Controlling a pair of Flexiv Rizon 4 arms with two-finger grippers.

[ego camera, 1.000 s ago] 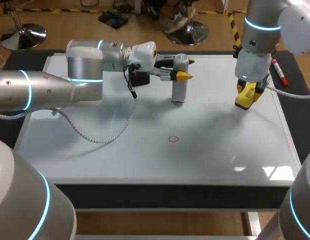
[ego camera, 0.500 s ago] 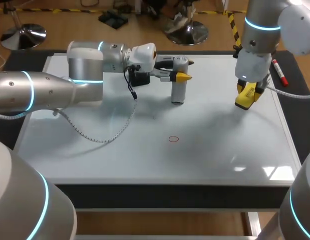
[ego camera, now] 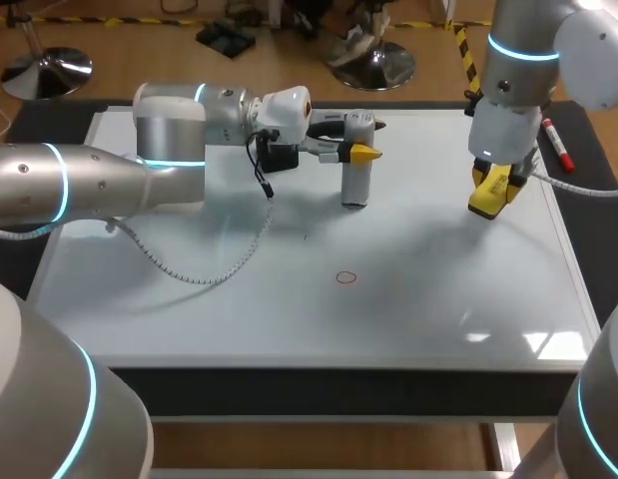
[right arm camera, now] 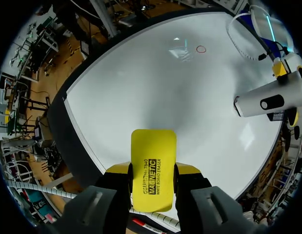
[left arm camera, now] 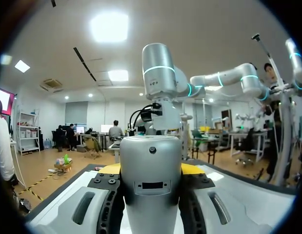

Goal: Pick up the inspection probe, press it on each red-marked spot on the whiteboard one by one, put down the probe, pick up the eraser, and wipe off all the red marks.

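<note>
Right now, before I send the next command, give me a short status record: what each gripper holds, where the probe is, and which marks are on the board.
left gripper: shut on the inspection probe, held upright over the far part of the whiteboard
right gripper: shut on the yellow eraser, above the board's right side
red mark: one small circle, mid-board, nearer the front than the probe
probe contact: cannot tell
other: red marker pen beside the board's right edge

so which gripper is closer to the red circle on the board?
Left. The left gripper holds the probe upright beyond the red circle; the right gripper, with the eraser, hangs farther off, toward the board's right edge.
</note>
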